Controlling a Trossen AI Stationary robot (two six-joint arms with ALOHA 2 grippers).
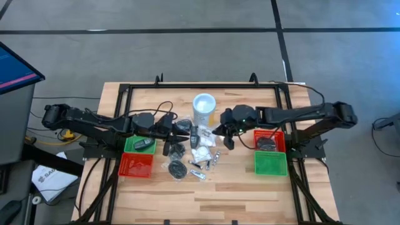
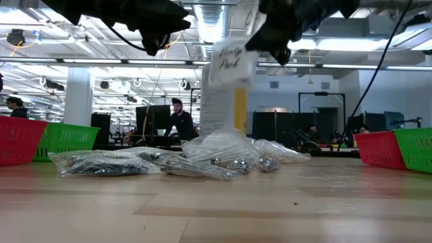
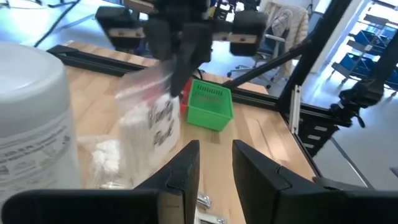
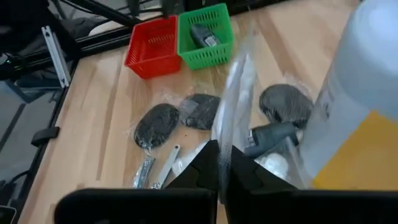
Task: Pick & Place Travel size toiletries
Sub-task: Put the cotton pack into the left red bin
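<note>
The right gripper (image 1: 220,132), just right of centre in the overhead frame, is pinched fully closed on the edge of a clear plastic bag (image 3: 152,115) and holds it clear of the table, the bag hanging beside the tall white canister (image 1: 204,109). The thin film is caught only at its rim, so the likeliest failure, on this evidence, is the bag sliding out of the closed fingers or swinging against the canister and tipping it. Handwriting in dark marker crosses the bag, but it cannot be read; the canister carries a yellow label (image 2: 239,108) whose print is also illegible. The left gripper (image 1: 181,128), at centre left, hovers close by with its fingers (image 3: 183,171) partly apart and nothing visibly between them, near enough that a careless move could clip the dangling bag. Below both grippers, in the middle of the table (image 1: 250,194), lies the pile of toiletries (image 1: 194,159): black round soft items, silvery nail clippers and white packets, several bagged and overlapping, so lifting one may drag its neighbours. A green tray (image 1: 140,144) at left already holds a dark item; red trays and another green tray (image 1: 270,163) flank the pile.
</note>
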